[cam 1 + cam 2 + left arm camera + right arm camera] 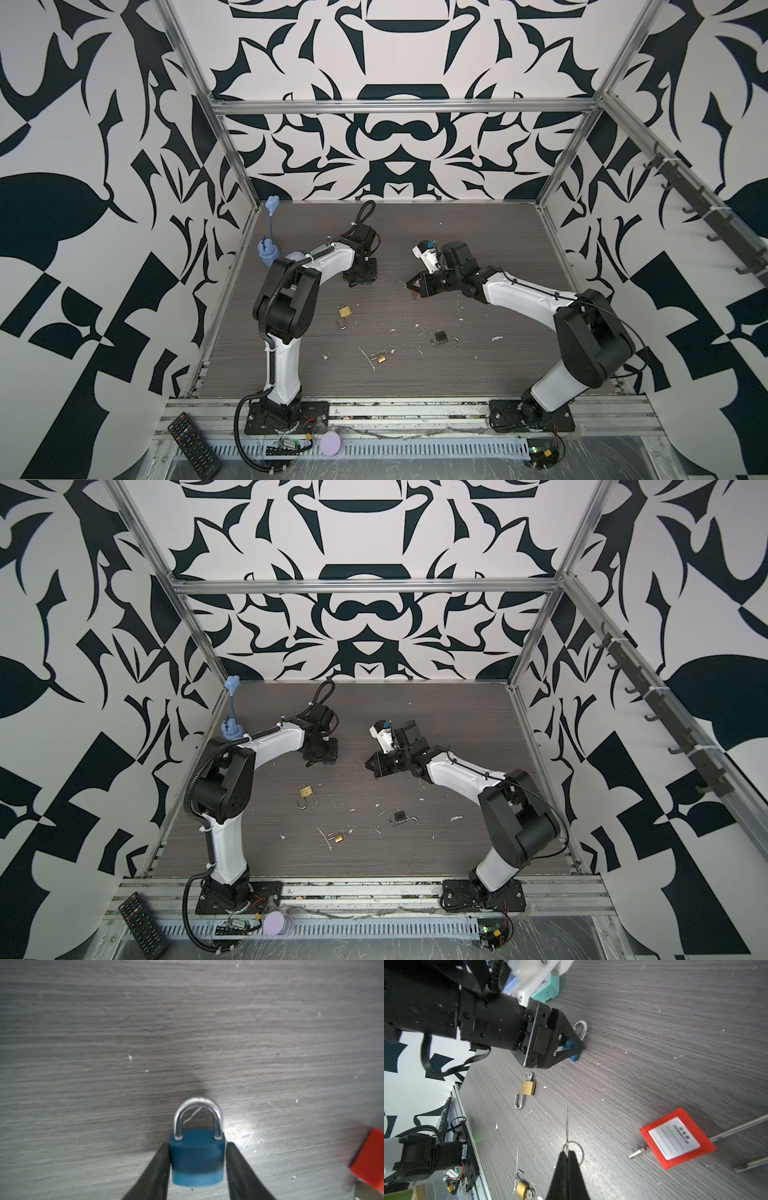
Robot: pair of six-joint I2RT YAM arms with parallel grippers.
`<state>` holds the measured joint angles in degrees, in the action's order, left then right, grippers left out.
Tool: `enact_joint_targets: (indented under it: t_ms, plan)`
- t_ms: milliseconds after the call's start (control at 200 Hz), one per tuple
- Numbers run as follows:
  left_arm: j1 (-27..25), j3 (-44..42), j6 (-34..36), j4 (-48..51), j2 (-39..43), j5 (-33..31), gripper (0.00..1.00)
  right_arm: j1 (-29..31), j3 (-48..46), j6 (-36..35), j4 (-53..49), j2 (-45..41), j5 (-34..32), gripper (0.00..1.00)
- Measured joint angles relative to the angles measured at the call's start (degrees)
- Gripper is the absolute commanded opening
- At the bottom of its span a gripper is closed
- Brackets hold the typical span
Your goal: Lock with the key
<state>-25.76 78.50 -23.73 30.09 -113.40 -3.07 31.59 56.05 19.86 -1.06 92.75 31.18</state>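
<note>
Right gripper (566, 1152) is pinched shut on the key (567, 1124); left gripper (198, 1144) brackets the blue padlock (196, 1163), down on the table (187, 1022), shackle seated. The blade must align with the keyway, which I think faces my left palm, so access is poor. Red tagged lock (677, 1138) and brass padlock (528, 1087) lie near the blue padlock; neither blocks.

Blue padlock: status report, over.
Left gripper brackets blue padlock, grip unclear. Right gripper shut on key, apart from padlock. Shackle seated both sides. Nothing between them.
</note>
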Motion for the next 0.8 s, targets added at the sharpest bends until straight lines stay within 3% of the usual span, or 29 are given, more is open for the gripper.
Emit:
enact_joint_targets:
  t_ms: [310,510,570,700,800]
  plan:
    - [1.2,-1.5,-0.1,-3.3,7.3,1.1,0.55,0.0,2.0,1.3,-0.5,2.3,-0.5,0.00]
    - [4.5,-11.0,0.1,-11.7,23.8,0.3,0.59,0.0,7.1,3.3,-2.4,7.4,-1.4,0.00]
    - [6.1,-15.2,0.6,-16.4,29.9,-0.1,0.65,0.0,9.9,3.8,-3.7,10.0,-1.5,0.00]
    - [9.3,-24.5,2.5,-26.9,41.3,-0.8,0.90,0.3,16.1,4.1,-6.2,16.2,-1.7,0.00]
    - [11.3,-29.6,4.6,-31.3,46.3,-0.9,0.95,0.7,19.9,4.1,-8.0,20.4,-1.7,0.00]
